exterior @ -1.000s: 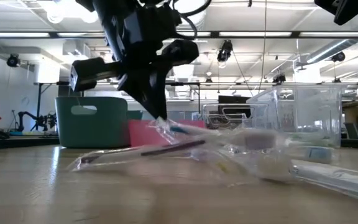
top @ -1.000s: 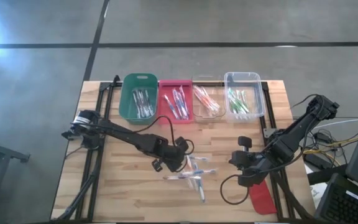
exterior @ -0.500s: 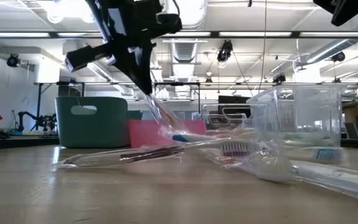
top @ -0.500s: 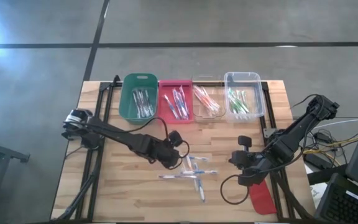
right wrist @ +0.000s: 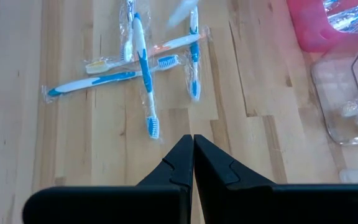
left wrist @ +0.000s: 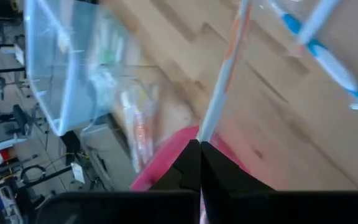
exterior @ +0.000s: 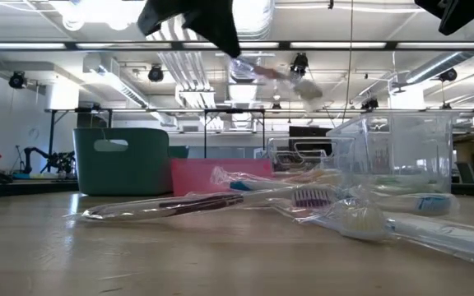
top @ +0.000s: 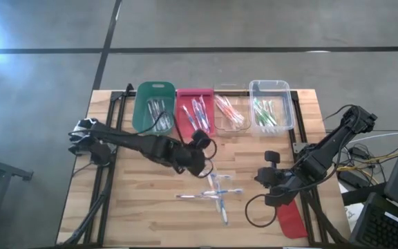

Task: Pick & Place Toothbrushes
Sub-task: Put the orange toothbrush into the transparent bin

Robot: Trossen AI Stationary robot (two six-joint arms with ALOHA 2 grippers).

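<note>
- The left gripper (top: 202, 158) is up off the table, between the loose pile and the row of bins. Its fingers (left wrist: 191, 168) are pinched together on one wrapped toothbrush (left wrist: 222, 87) with an orange accent, which sticks out ahead of them.
- In the low view that same brush hangs high in the air, well above the wooden table (top: 130, 214).
- The rest of the loose toothbrushes (top: 216, 195) lie in a crossed little pile near the middle of the table, still in clear wrappers, mostly blue and white; the right wrist view shows them overlapping each other.
- Four bins sit in a row along the far edge: a green bin (top: 154, 107), a pink bin (top: 195, 111), a clear bin (top: 230, 111) with orange-ish brushes and another clear bin (top: 271, 105) with green ones. Each already has brushes in it.
- The right gripper (top: 268, 180) waits high over the table's right side, just right of the pile. Its fingers (right wrist: 182, 165) are closed against each other with nothing between them.
- A flat red lid (top: 292, 220) lies at the right front corner, beside the right arm.
</note>
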